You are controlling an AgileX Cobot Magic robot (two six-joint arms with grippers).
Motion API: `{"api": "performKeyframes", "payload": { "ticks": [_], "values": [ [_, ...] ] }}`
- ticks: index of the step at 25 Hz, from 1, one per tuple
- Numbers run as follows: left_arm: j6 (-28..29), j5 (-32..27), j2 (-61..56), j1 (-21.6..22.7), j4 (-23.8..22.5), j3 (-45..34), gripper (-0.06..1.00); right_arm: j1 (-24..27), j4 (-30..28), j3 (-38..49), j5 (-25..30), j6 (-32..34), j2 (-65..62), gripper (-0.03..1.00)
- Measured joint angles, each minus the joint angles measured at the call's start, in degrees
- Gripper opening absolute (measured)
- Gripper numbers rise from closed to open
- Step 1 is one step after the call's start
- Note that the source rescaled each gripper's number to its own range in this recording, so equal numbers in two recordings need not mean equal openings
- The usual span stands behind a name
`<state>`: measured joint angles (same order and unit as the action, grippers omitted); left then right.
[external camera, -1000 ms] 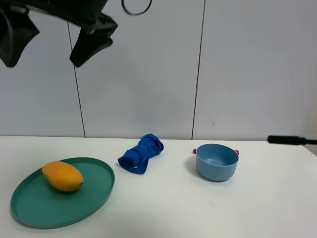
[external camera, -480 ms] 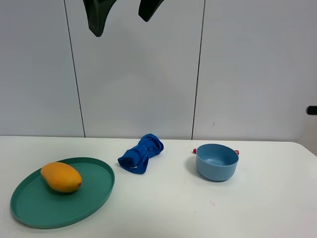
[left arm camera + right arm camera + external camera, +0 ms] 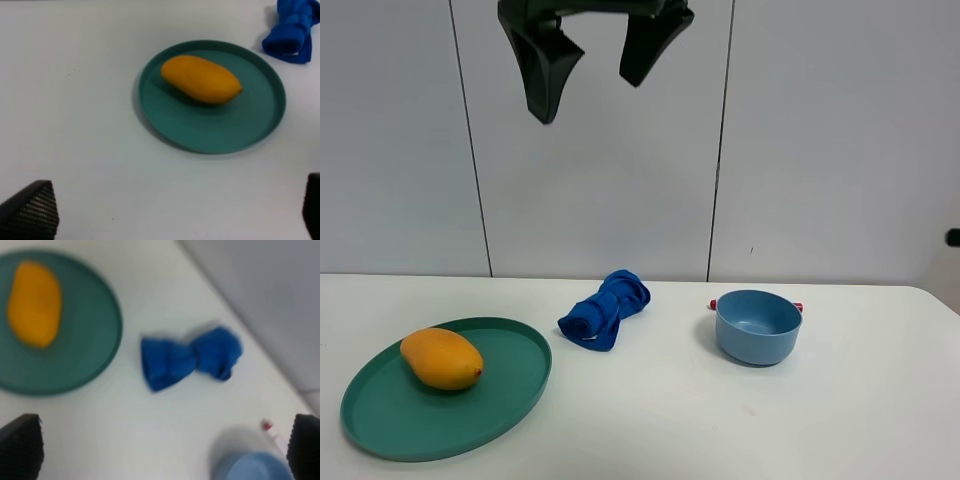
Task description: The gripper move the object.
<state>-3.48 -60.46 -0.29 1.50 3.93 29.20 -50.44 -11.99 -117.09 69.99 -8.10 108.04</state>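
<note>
An orange mango lies on a green plate at the table's left; both show in the left wrist view, mango on plate. A crumpled blue cloth lies mid-table. A blue bowl stands to its right. One open, empty gripper hangs high above the cloth; the blurred right wrist view looks down on the cloth, so I take it for my right gripper. My left gripper is open and empty, well short of the plate.
A small red-tipped object lies behind the bowl. A grey panelled wall closes the table's back edge. A dark arm part shows at the far right edge.
The high gripper swept from the upper left to above the cloth and stayed at about the same height. The dark bar at the right edge withdrew. The mango shifted slightly left on the plate.
</note>
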Motion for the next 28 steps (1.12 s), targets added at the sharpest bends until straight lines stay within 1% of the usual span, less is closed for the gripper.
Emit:
{"api": "performKeyframes", "payload": {
  "ticks": [3,6,13,16,20,28],
  "values": [
    [0.0,0.0,0.0,0.0,0.0,0.0,1.00,0.8,2.3,7.9,0.0,0.0,-1.8,1.00],
    [0.0,0.0,0.0,0.0,0.0,0.0,1.00,2.9,3.9,15.2,0.0,0.6,-4.5,1.00],
    [0.0,0.0,0.0,0.0,0.0,0.0,1.00,9.3,4.0,28.3,0.0,3.2,-13.4,1.00],
    [0.0,0.0,0.0,0.0,0.0,0.0,1.00,13.4,4.0,33.0,0.0,4.7,-17.4,1.00],
    [0.0,0.0,0.0,0.0,0.0,0.0,1.00,20.3,4.0,39.4,0.0,5.5,-23.1,1.00],
    [0.0,0.0,0.0,0.0,0.0,0.0,1.00,35.7,3.2,50.4,0.0,5.5,-36.5,1.00]
  ]
}}
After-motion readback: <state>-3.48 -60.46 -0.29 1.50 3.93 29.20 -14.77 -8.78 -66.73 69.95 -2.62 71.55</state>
